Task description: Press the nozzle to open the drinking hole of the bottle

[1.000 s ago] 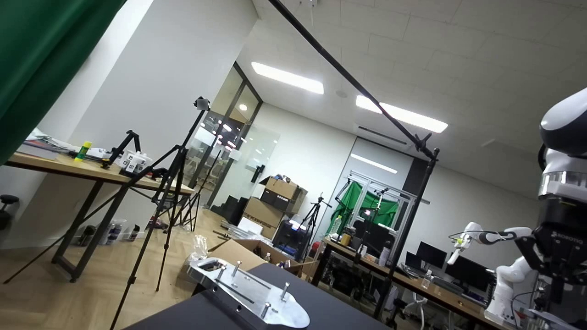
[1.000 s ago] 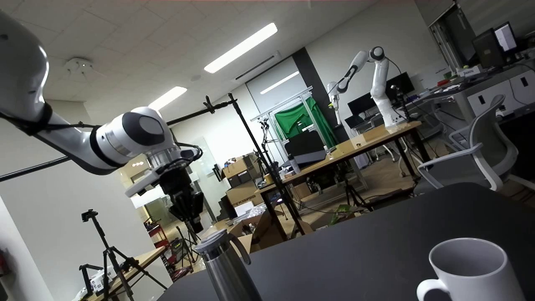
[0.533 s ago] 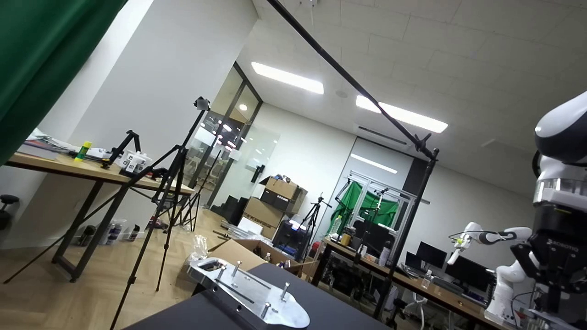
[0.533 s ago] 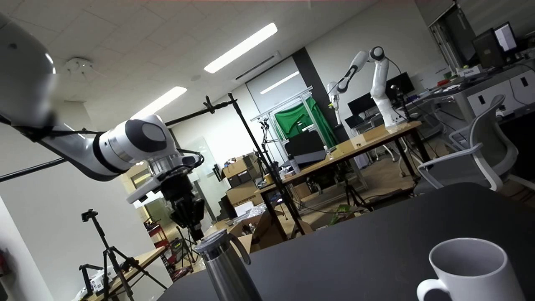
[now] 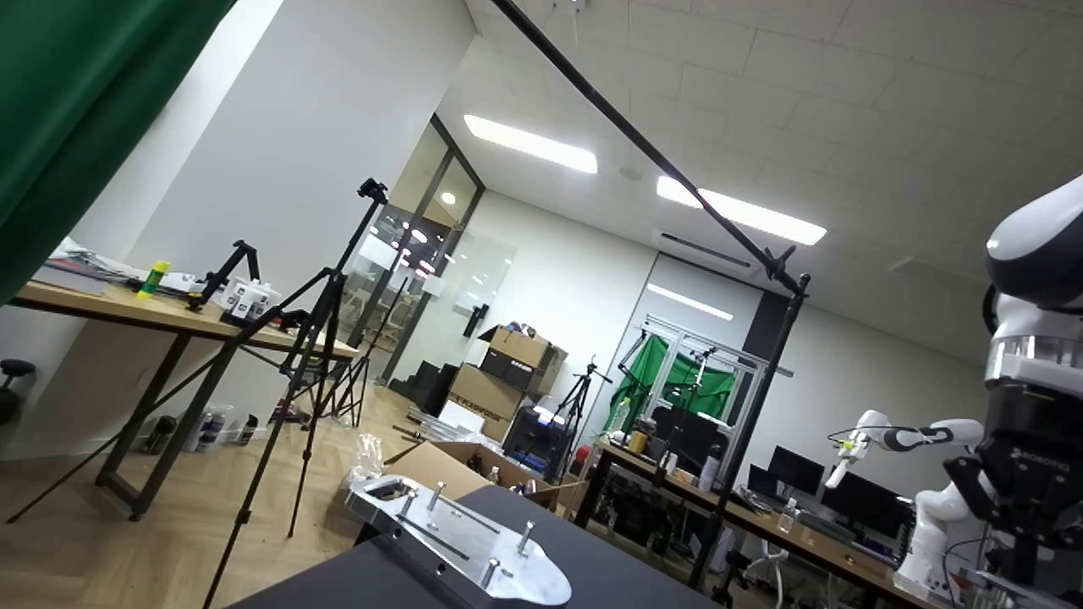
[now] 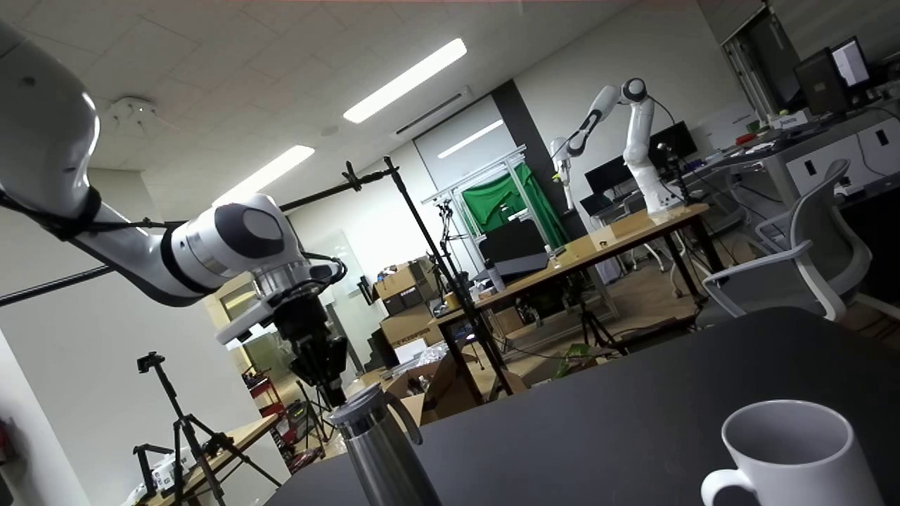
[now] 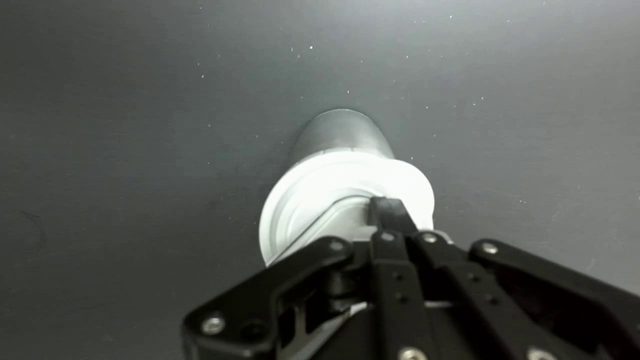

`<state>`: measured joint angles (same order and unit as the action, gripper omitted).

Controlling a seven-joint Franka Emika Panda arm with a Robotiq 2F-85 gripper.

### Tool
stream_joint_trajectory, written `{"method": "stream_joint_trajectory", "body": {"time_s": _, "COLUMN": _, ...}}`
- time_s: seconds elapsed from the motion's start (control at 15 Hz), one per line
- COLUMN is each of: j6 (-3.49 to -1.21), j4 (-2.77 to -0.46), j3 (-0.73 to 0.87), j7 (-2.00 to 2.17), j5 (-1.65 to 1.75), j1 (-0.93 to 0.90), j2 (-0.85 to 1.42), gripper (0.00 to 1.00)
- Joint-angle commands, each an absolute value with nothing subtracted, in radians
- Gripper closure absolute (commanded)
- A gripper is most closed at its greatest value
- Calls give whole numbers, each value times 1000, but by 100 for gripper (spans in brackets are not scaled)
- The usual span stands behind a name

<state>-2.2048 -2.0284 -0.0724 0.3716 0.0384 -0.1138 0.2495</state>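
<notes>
The bottle is a tall steel jug (image 6: 390, 460) with a light grey lid (image 6: 357, 404) and a dark curved handle (image 6: 404, 419). It stands upright on the dark table. My gripper (image 6: 335, 395) points down at the lid, its tips at the lid's rear-left edge in this exterior view. In the wrist view my gripper (image 7: 392, 215) is shut with nothing between its fingers, and its tips overlap the bright lid (image 7: 310, 192) near the raised part. Whether they touch it I cannot tell. My gripper hides part of the lid. My gripper (image 5: 1021, 558) also shows at the right edge in an exterior view.
A white mug (image 6: 801, 460) stands on the dark table (image 6: 598, 436) at the front right in an exterior view. A metal plate with upright bolts (image 5: 461, 541) lies on the table in an exterior view. A black stand pole (image 6: 450, 281) rises behind the table.
My gripper has come down from above the jug to the lid's level. In the last half second it has shifted only slightly. The jug and the mug have not moved.
</notes>
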Motion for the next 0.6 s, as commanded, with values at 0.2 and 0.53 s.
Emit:
{"method": "stream_joint_trajectory", "body": {"time_s": 0.2, "j6": -2200, "j4": -2005, "j3": -55, "j7": 416, "j5": 54, "j1": -139, "j2": 294, "gripper": 100}}
{"method": "stream_joint_trajectory", "body": {"time_s": 0.53, "j6": -2168, "j4": -2011, "j3": -47, "j7": 448, "j5": 103, "j1": -152, "j2": 207, "gripper": 100}}
